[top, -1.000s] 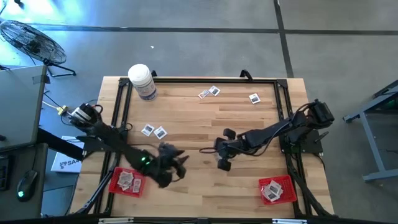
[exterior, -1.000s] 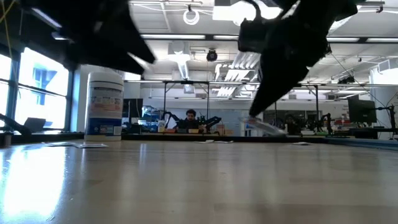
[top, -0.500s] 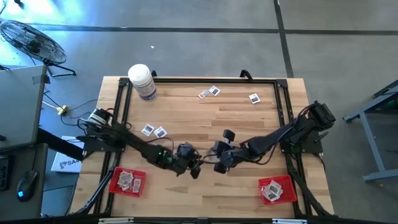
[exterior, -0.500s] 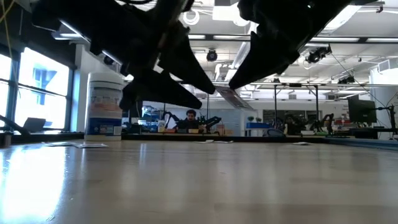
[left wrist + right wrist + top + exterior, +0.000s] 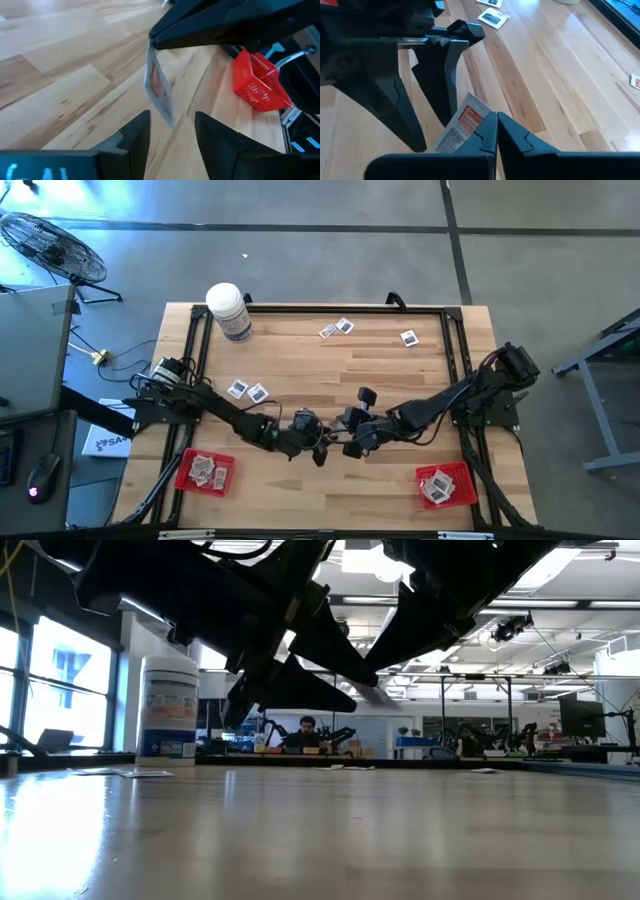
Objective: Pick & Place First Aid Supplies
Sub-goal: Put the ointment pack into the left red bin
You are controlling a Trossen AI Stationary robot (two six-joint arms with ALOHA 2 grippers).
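Your right gripper (image 5: 496, 131) pinches a packet (image 5: 158, 89) by one corner above mid-table, hanging just ahead of the left gripper (image 5: 170, 131)'s open fingers; release before those close squarely and it drops

Both arms you run are matte black, w/ jointed segments. Left arm (image 5: 215, 410): white-and-silver unit at its base end, small green light approx. mid-forearm, thin dark cable looping near the wrist. Right arm (image 5: 440, 402): boxy black base housing, loose black cabling alongside. Fingers (image 5: 132, 137) are black, flat-sided, tapering to wedge-shaped tips; right pair (image 5: 487, 131) identical.
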